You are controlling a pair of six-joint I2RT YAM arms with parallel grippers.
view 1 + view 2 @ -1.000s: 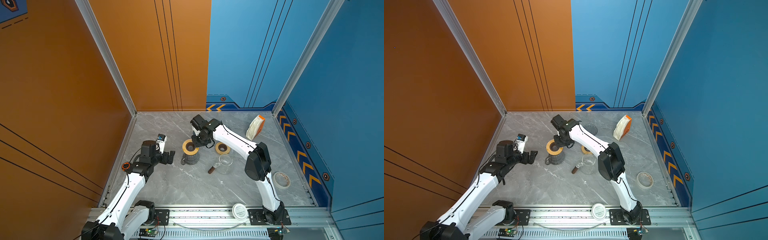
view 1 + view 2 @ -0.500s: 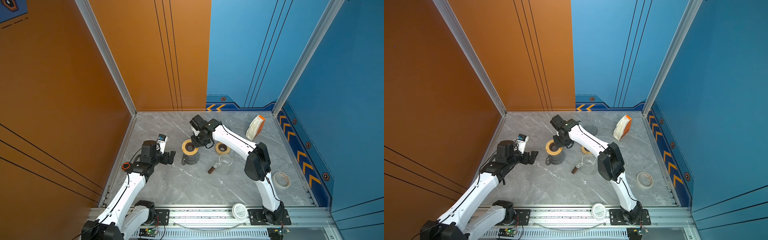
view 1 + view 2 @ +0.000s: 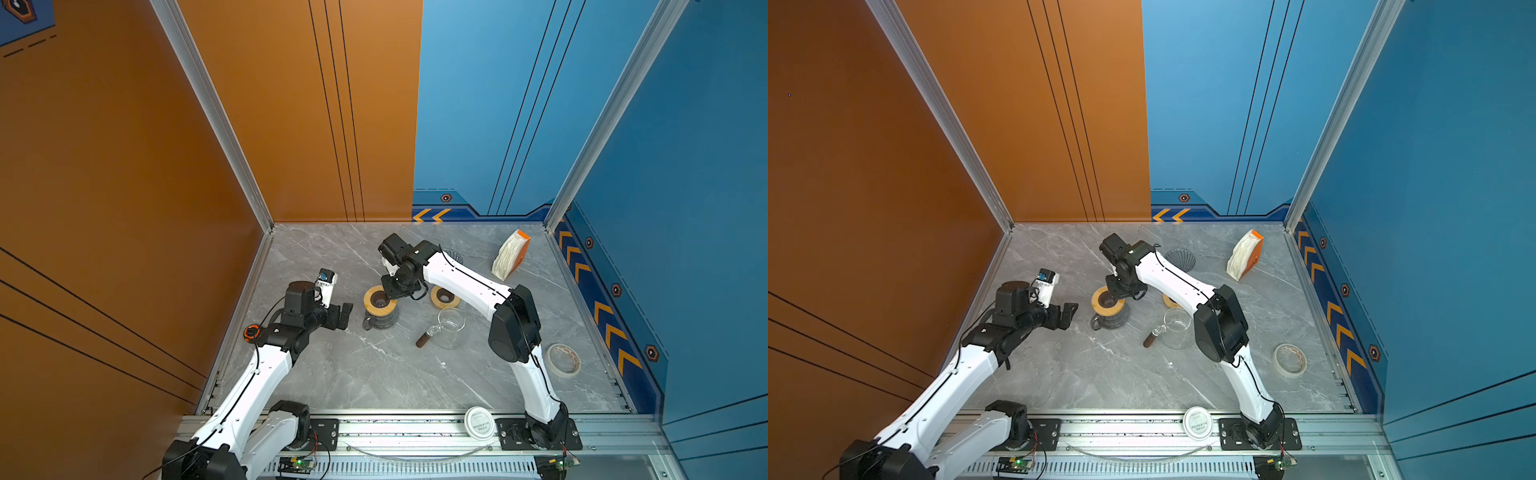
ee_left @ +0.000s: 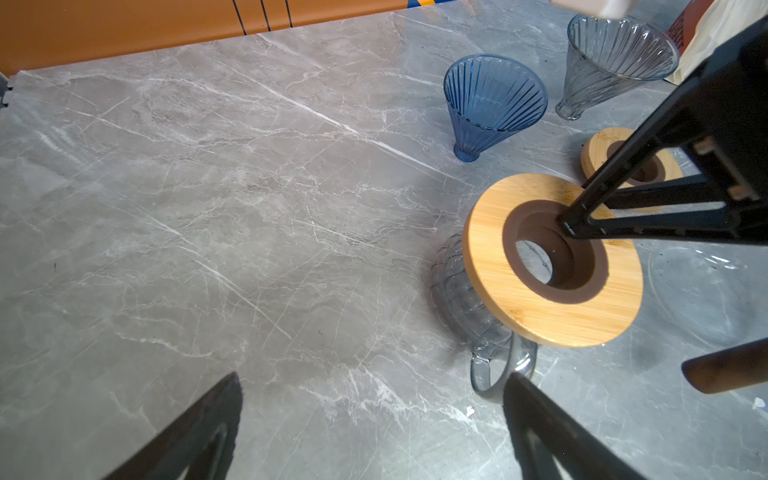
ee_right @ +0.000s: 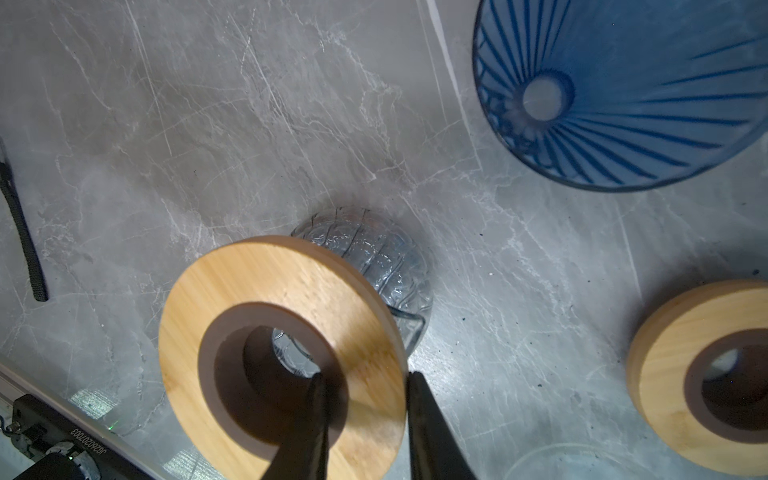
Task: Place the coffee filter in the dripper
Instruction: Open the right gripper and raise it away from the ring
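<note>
The right claw (image 3: 390, 292) is pinched on the rim of a wooden ring (image 3: 379, 300), with one finger (image 5: 314, 419) down inside the hole and the other on the outer edge. The ring hangs over a dark glass jug (image 3: 380, 321) near the middle of the tabletop (image 3: 374, 374). In the right wrist view it looks tilted and off-centre from the jug's mouth, and I cannot tell whether it touches the glass. The left claw (image 3: 343, 316) is spread wide and empty, just beside the jug on its handle side.

The pack of filters (image 3: 510, 254) leans near the far right corner, well apart from both arms. A blue cone (image 4: 494, 99), likely the dripper, stands mouth up toward the far edge with a clear cone (image 4: 619, 45) beside it. Neither sits in a ring. A second ring (image 3: 444, 296) lies flat beside the jug, toward the right edge.

The step looks like seating the ring on the jug, early in the job. To do it well, level the ring and line its hole up over the mouth. Lower it gently until it rests all round, then open and lift straight up so the inner finger does not drag it. The glass jug may skid on the smooth stone, so the left claw could steady its handle.
</note>
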